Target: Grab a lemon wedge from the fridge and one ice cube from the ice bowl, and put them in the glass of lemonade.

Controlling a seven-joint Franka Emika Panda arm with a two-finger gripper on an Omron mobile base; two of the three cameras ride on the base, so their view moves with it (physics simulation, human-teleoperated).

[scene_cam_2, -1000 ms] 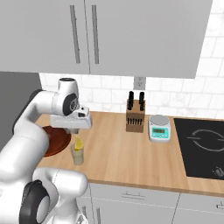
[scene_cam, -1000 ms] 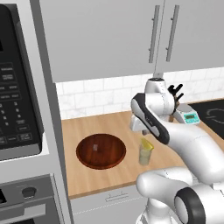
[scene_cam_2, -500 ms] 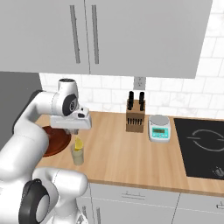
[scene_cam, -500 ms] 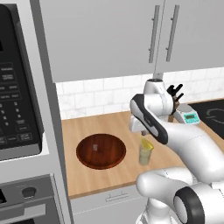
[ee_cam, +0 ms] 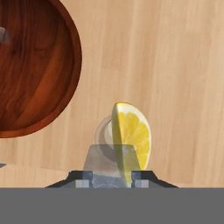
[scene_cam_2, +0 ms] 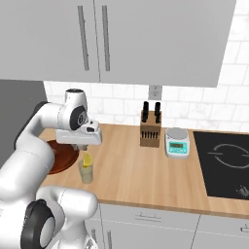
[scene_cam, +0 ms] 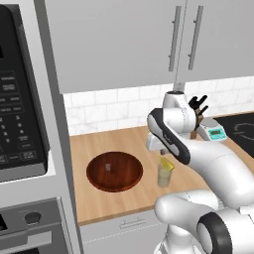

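One knife block [scene_cam_2: 150, 130], scale [scene_cam_2: 176, 142], bowl [scene_cam: 114, 170] nearby

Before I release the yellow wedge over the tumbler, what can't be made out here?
- Hand view: the clear glass of lemonade is mostly hidden behind the bright yellow lemon wedge and the gripper.
- Hand view: the dark reddish-brown wooden ice bowl is cut off by the top and left edges.
- Left base view: the ice in the bowl is too small and faint to count.
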